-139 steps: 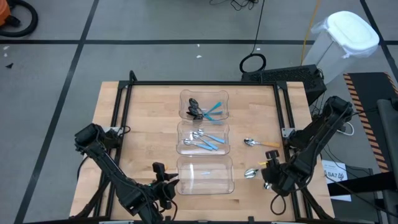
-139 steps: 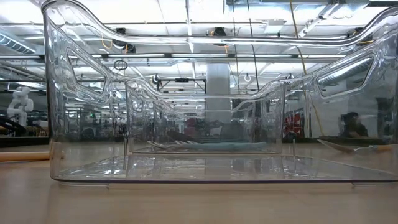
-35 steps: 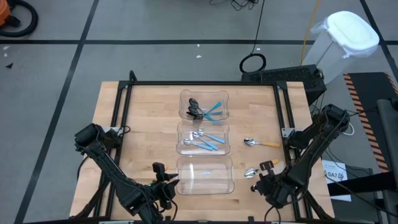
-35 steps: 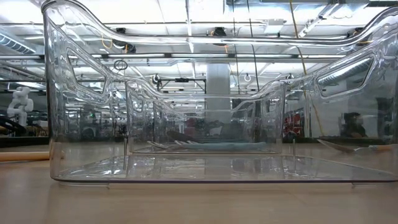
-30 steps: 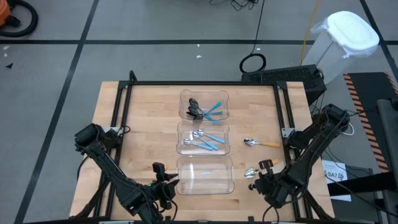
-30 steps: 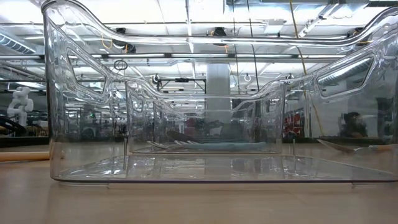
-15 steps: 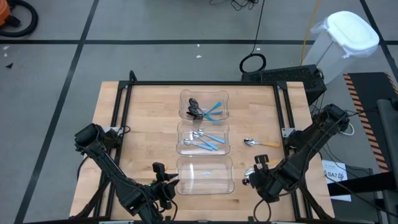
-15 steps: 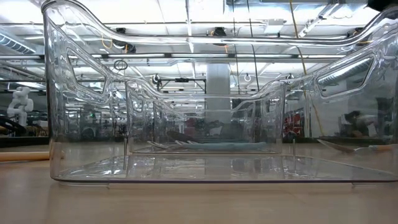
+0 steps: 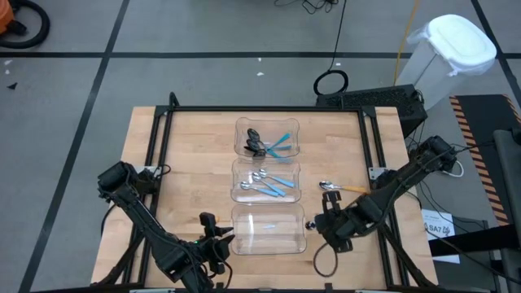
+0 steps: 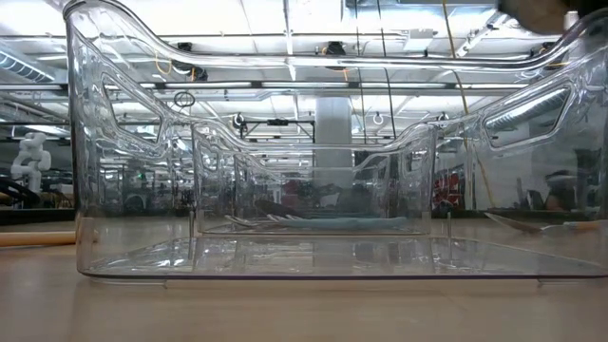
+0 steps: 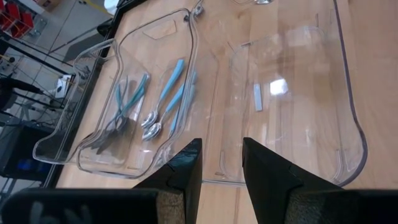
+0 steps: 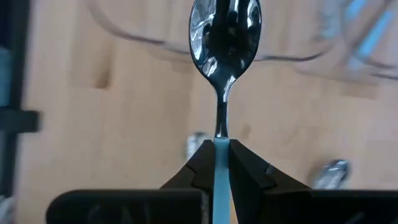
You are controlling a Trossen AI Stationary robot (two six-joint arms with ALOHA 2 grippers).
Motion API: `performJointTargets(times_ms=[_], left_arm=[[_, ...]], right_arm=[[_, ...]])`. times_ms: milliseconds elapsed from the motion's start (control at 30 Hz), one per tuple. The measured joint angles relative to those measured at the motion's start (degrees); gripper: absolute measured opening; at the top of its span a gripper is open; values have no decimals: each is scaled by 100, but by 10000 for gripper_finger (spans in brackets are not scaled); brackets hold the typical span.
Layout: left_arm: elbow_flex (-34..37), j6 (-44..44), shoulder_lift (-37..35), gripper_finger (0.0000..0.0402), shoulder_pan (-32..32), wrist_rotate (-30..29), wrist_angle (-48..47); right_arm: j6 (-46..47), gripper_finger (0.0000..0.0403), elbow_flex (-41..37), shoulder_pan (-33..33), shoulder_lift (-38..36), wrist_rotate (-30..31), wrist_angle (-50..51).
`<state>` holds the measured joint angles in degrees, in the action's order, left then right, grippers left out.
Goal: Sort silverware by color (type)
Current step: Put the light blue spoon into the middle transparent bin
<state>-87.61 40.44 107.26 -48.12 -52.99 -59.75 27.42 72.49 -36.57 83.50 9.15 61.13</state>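
Note:
My right gripper (image 9: 319, 225) hangs just right of the near clear bin (image 9: 269, 229), shut on a silver spoon with a light-blue handle (image 12: 224, 37). The middle bin (image 9: 267, 181) holds silver spoons with blue handles (image 11: 163, 106). The far bin (image 9: 267, 138) holds dark spoons with blue handles. A silver spoon with an orange handle (image 9: 342, 188) lies flat on the table to the right of the middle bin. My left gripper (image 11: 221, 168) waits open at the middle of the near bin's left side, with nothing between its fingers. My right gripper pinches the spoon's light-blue handle (image 12: 221, 149) between its two fingers (image 12: 200, 163), close to where the handle meets the metal neck. The fingers slant steeply down and lie along the spoon. The bowl (image 12: 225, 28) sticks out past the fingertips, clear of the table.
The three bins stand in a row down the table's middle, and the near one has no spoons in it. Bare wood (image 9: 187, 163) lies to their left and right. A black frame (image 9: 155, 155) runs along the table's edges.
My right gripper has moved toward the table's left edge, up to the near bin's right side, and has risen a little. It closed on the blue-handled spoon and carried it away from its place on the table near the right front.

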Motion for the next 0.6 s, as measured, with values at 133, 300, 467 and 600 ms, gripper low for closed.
performJointTargets(times_ms=[133,300,467,600], left_arm=[[0,38,0,115,0,0,0],[0,38,0,115,0,2,0],[0,62,0,115,0,0,0],[0,73,0,115,0,1,0]], right_arm=[[-343,20,0,364,0,157,-26],[-874,20,0,802,0,157,-305],[-1325,20,0,1194,0,157,-785],[-1607,20,0,1465,0,157,-1097]])
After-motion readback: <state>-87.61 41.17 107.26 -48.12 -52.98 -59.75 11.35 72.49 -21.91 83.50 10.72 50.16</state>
